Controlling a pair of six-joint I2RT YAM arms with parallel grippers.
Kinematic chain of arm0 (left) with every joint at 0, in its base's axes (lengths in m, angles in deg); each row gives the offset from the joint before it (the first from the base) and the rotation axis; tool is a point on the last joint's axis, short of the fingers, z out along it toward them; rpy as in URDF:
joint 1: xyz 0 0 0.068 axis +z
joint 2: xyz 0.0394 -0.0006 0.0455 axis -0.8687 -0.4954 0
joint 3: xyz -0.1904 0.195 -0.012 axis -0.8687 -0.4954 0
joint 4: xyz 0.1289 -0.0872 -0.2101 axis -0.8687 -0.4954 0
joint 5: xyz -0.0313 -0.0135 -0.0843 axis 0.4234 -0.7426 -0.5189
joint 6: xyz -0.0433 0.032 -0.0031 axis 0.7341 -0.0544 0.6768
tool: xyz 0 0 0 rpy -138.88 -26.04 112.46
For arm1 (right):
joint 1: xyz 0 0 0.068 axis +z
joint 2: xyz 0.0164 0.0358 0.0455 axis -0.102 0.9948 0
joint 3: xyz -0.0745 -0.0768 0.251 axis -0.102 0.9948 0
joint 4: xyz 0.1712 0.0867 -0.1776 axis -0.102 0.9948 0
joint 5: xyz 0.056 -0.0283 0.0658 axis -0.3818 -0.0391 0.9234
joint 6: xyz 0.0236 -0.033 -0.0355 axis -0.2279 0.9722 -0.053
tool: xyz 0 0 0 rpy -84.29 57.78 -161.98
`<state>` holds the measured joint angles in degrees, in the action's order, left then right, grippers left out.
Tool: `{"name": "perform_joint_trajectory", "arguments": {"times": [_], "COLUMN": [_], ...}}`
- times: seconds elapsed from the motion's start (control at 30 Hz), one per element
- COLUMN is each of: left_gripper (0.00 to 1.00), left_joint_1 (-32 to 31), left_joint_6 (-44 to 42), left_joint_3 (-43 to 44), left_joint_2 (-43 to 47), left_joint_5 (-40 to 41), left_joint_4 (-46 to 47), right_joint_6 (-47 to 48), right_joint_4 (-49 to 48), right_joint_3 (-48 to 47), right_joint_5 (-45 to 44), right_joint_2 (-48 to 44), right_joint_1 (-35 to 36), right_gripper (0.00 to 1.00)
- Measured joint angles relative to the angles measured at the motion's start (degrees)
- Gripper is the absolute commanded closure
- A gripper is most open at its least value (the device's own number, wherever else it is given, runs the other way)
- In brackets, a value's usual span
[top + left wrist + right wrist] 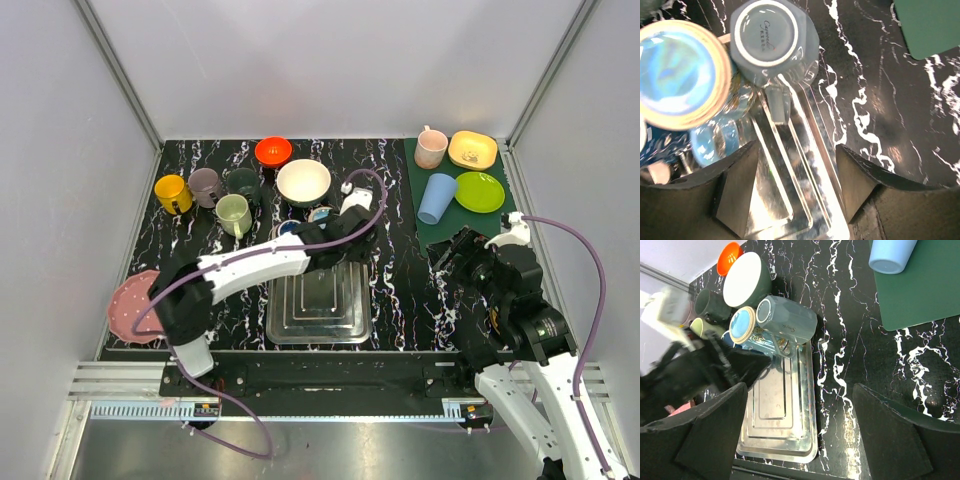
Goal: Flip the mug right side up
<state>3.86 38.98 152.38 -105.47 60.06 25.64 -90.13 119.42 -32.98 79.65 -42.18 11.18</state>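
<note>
A grey-blue mug stands upside down at the far end of the metal tray, its base with a maker's mark facing up and its handle pointing toward my left gripper. It also shows in the right wrist view. In the top view the left arm hides it. My left gripper is open and empty, low over the tray just short of the mug. In the top view the left gripper is at the tray's far edge. My right gripper is open and empty, off to the right.
A blue cup with a tan rim sits touching the mug's left side. A white bowl, an orange bowl and several mugs stand at the back left. A green mat holds a blue cup and plates. A pink plate lies at the left.
</note>
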Motion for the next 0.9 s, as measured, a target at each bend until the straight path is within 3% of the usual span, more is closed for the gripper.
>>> {"name": "perform_joint_trajectory", "arguments": {"times": [0.17, 0.3, 0.4, 0.5, 0.53, 0.7, 0.9], "left_gripper": [0.29, 0.27, 0.23, 0.03, 0.01, 0.02, 0.19], "left_joint_1": [-3.2, -3.9, 4.7, 19.4, 22.5, 30.1, 38.3], "left_joint_6": [-1.2, -1.2, -0.9, -1.5, -1.8, -3.6, -5.2], "left_joint_3": [-1.9, -9.0, -16.7, -22.3, -23.3, -23.8, -21.1], "left_joint_2": [10.4, 22.3, 32.5, 38.7, 39.7, 39.9, 28.3], "left_joint_5": [3.1, 4.0, 2.4, -0.9, -1.0, -3.2, -7.3], "left_joint_4": [-3.1, -3.2, -3.9, -4.9, -5.4, -6.2, -4.8], "right_joint_6": [0.0, 0.1, 0.1, 0.5, 0.8, 1.6, 1.9], "right_joint_4": [-0.7, -2.7, -4.7, -6.1, -6.5, -8.3, -9.6], "right_joint_3": [0.0, 0.7, 1.8, 2.8, 3.0, 3.7, 3.8], "right_joint_5": [0.4, 2.2, 4.5, 6.8, 7.6, 9.2, 10.3], "right_joint_2": [0.2, 0.7, 1.4, 2.9, 3.6, 5.9, 6.7], "right_joint_1": [0.0, 0.0, 0.0, 0.0, 0.0, 0.0, 0.0], "right_gripper": [0.09, 0.11, 0.11, 0.11, 0.11, 0.11, 0.11]}}
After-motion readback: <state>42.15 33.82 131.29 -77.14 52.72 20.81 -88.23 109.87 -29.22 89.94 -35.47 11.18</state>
